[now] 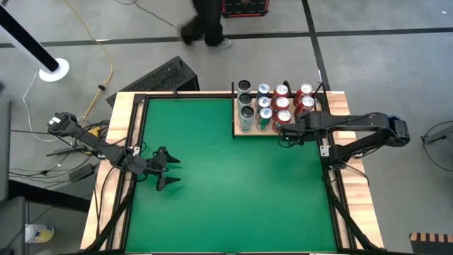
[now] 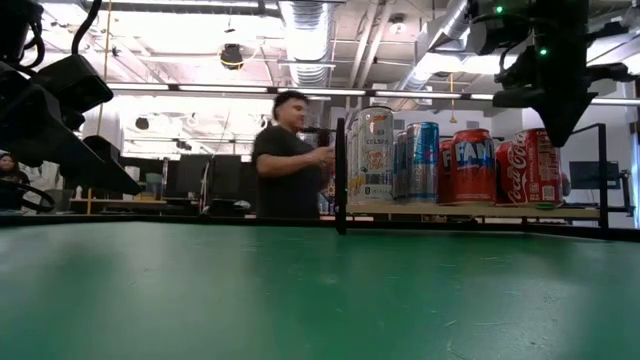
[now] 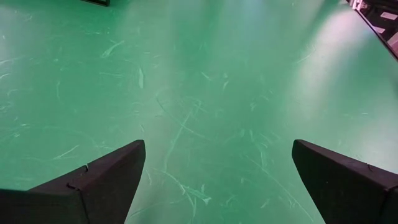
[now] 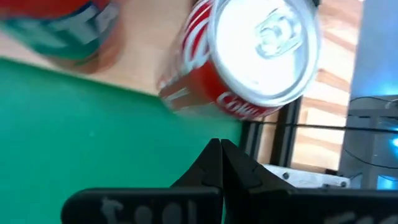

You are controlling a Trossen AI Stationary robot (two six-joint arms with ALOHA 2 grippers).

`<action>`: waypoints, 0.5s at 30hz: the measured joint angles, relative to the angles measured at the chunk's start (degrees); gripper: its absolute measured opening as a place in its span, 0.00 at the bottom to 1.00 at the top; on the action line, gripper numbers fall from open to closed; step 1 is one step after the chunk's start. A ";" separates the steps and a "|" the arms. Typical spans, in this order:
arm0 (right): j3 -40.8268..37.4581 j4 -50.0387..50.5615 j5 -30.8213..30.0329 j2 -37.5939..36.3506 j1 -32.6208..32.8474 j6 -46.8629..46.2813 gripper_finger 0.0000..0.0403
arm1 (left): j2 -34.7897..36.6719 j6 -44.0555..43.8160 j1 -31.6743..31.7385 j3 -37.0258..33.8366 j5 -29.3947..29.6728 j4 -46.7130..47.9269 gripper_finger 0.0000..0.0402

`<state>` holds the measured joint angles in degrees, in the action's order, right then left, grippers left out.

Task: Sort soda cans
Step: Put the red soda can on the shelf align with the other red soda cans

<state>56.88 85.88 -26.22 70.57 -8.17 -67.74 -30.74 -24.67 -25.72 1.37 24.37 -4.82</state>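
Note:
Several soda cans stand upright in rows on a wooden tray (image 1: 320,132) at the table's far right: dark ones (image 1: 244,95), blue and silver ones (image 1: 264,103) and red ones (image 1: 283,99). My right gripper (image 1: 281,132) is shut and hangs above the tray's near edge, pointing steeply down. Its tips (image 4: 221,146) stand just short of a red Coca-Cola can (image 4: 255,62), with nothing between them. In the low view it (image 2: 560,138) hangs in front of that can (image 2: 530,165). My left gripper (image 1: 177,171) waits open over the green mat at the left, fingers (image 3: 112,180) wide apart.
A black frame with an upright post (image 2: 340,175) borders the tray on its left and far sides. The green mat (image 1: 233,191) lies bare between the two arms. A person (image 2: 290,160) stands beyond the table's far edge.

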 joint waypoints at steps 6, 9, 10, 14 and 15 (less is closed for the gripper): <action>0.00 1.15 -3.72 0.00 -1.51 -0.82 0.04 | 0.00 0.00 0.00 0.00 -0.01 0.43 0.98; 0.00 1.91 -5.35 0.00 -2.40 0.55 0.04 | 0.00 0.00 0.01 0.00 -0.01 0.43 0.98; 0.00 1.94 -5.98 0.00 -2.66 1.76 0.04 | 0.00 0.00 0.00 0.00 -0.01 0.44 0.98; 0.00 1.98 -8.54 0.00 -3.42 3.60 0.04 | 0.00 0.00 0.01 0.00 -0.01 0.46 0.98; 0.00 1.99 -9.09 0.00 -3.69 3.72 0.04 | 0.00 0.00 0.01 0.00 -0.01 0.46 0.98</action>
<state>56.88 87.88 -35.31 70.57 -11.86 -64.02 -30.74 -24.67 -25.71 1.37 24.36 -4.36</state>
